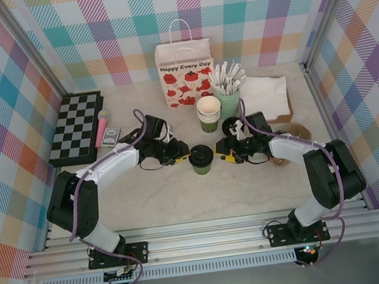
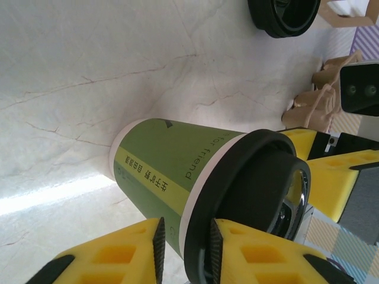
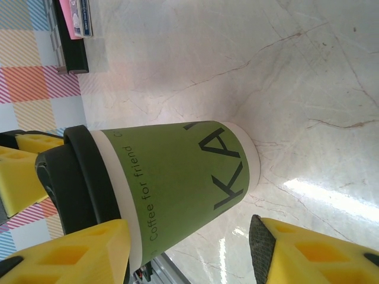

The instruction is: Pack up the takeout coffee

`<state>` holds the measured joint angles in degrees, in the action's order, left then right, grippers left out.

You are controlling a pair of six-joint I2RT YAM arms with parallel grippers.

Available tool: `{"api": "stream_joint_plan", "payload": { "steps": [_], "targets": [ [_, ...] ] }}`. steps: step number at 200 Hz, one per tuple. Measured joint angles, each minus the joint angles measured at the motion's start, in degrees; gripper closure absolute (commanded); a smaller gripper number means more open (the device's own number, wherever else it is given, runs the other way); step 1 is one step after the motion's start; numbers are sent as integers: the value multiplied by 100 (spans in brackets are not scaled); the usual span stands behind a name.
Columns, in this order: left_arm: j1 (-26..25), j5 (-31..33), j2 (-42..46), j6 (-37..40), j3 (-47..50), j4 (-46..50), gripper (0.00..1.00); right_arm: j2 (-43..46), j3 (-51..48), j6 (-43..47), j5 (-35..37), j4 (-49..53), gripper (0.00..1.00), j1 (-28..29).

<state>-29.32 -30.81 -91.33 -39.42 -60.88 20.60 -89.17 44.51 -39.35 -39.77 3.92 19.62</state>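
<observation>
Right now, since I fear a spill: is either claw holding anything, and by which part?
The left claw seems to pinch the takeout coffee by its lid rim; the right claw is open beside it.

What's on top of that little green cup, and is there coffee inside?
A round black plastic lid sits on the green cup, closing its mouth. Whatever is inside is hidden by that lid and the paper wall.

Coffee (image 1: pixel 201 160) stands on the table (image 1: pixel 182 201) between left claw (image 1: pixel 181 158) and right claw (image 1: pixel 224 153); bag (image 1: pixel 185 70) well beyond both.
</observation>
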Motion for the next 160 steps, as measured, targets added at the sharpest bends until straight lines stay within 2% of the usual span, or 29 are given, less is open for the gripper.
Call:
{"api": "stream_joint_plan", "payload": {
  "steps": [32,72,97,120,160],
  "targets": [
    [0,-85,-24,2,-4,-28,77,-111,0,0,-39,-4,43,9],
    [0,-66,-39,68,-70,55,77,-149,-9,-68,31,-9,42,37],
    [-7,-4,-55,173,-166,243,76,251,-107,-179,354,-2,42,76],
    [-7,24,-57,208,-225,380,76,555,-98,-179,352,-103,42,87],
    [-37,42,-98,284,-323,535,76,299,-92,-199,208,-175,42,203]
  ]
}}
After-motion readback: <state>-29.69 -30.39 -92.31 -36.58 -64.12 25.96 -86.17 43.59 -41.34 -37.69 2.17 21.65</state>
